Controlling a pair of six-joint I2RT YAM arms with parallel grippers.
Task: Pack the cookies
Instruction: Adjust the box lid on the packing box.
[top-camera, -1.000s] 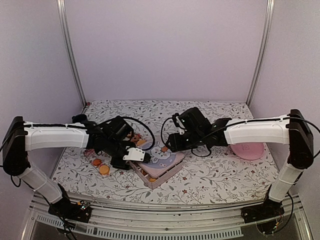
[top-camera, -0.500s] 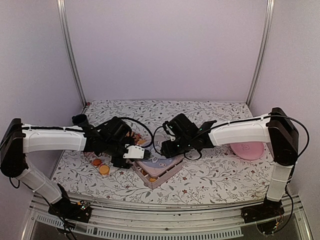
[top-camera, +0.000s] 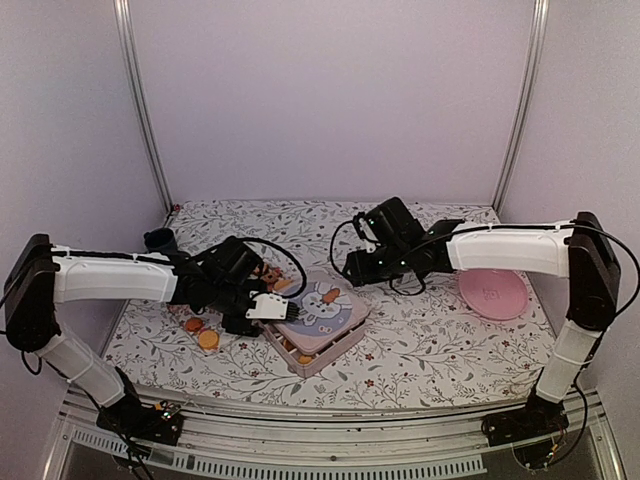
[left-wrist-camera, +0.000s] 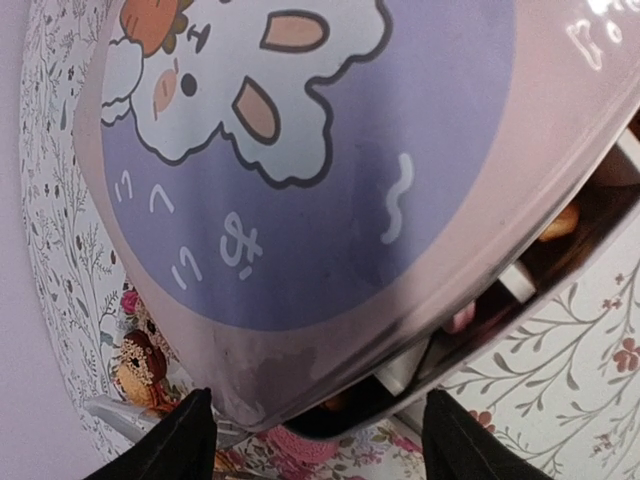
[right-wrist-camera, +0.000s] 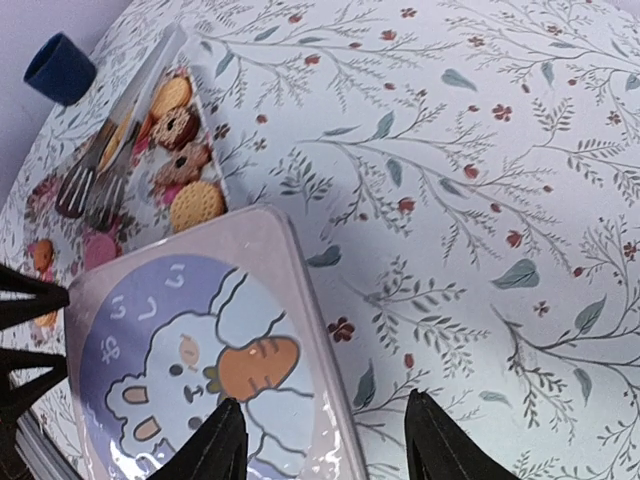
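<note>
A pink box (top-camera: 316, 356) holds cookies (left-wrist-camera: 560, 222), seen through a gap under its lid. The lid (top-camera: 322, 308), with a bunny on purple, lies askew on the box. My left gripper (top-camera: 284, 310) is open at the lid's left corner; in the left wrist view the gripper (left-wrist-camera: 320, 448) has that corner between its spread fingers. My right gripper (top-camera: 353, 272) hangs open above the lid's far right edge (right-wrist-camera: 300, 300), touching nothing. More cookies (right-wrist-camera: 183, 150) lie in a clear tray behind the box. Two orange cookies (top-camera: 207, 340) sit in the tray, left of the box.
A large pink plate (top-camera: 493, 292) lies on the right of the flowered tablecloth. A dark blue cup (top-camera: 157, 240) stands at the back left. The left arm's black fingers (right-wrist-camera: 30, 300) show at the left edge of the right wrist view.
My right gripper has drawn back and to the right, away from the lid. The lid now rests on the box. My left gripper has stayed at the lid's left corner.
</note>
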